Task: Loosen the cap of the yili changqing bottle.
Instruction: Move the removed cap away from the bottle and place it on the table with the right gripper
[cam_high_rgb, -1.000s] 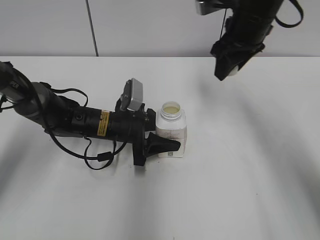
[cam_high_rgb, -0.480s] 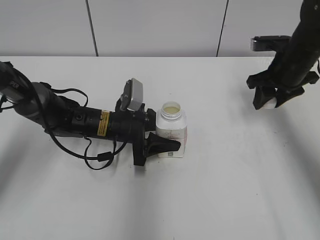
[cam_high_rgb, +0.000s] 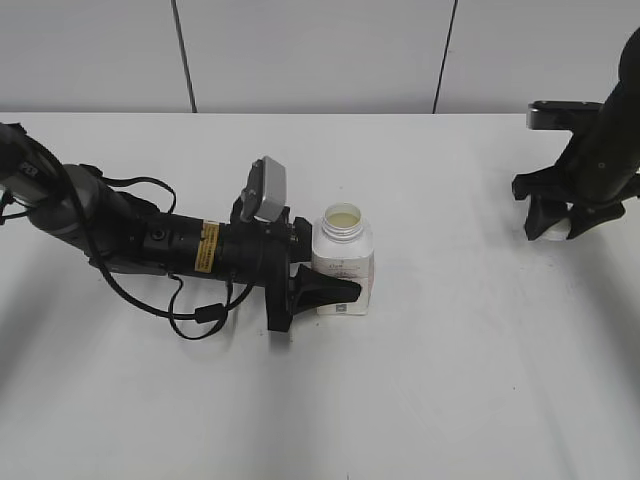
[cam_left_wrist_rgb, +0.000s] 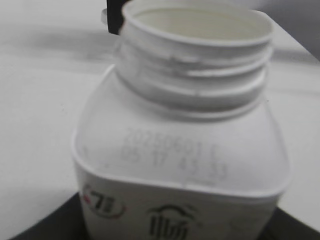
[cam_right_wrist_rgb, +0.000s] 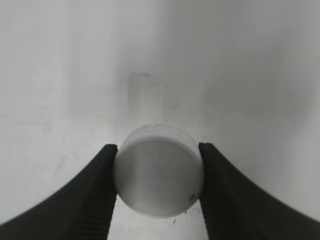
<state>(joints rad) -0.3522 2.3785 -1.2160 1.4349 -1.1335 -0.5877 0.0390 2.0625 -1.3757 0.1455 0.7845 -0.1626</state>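
**Cap off the bottle, held at the far right of the table**

We see the yili changqing bottle (cam_high_rgb: 342, 260) standing upright near the middle of the white table (cam_high_rgb: 450, 380), its neck open and pale yellowish contents visible inside. The left gripper (cam_high_rgb: 325, 272) lies low along the table and clasps the bottle's body, one black finger (cam_high_rgb: 325, 290) pressed across the front of the label. In the left wrist view we see the bottle (cam_left_wrist_rgb: 185, 165) at close range, with bare screw threads on the neck and a printed date code on the shoulder; the digits are too blurred for us to read with confidence.

Well apart from the bottle, at the right side of the table, the right gripper (cam_high_rgb: 558, 222) hangs low over the surface. In the right wrist view we see the cap (cam_right_wrist_rgb: 159, 171), round and white, pinched between the two black fingers (cam_right_wrist_rgb: 95, 190), which touch its rim on either side.
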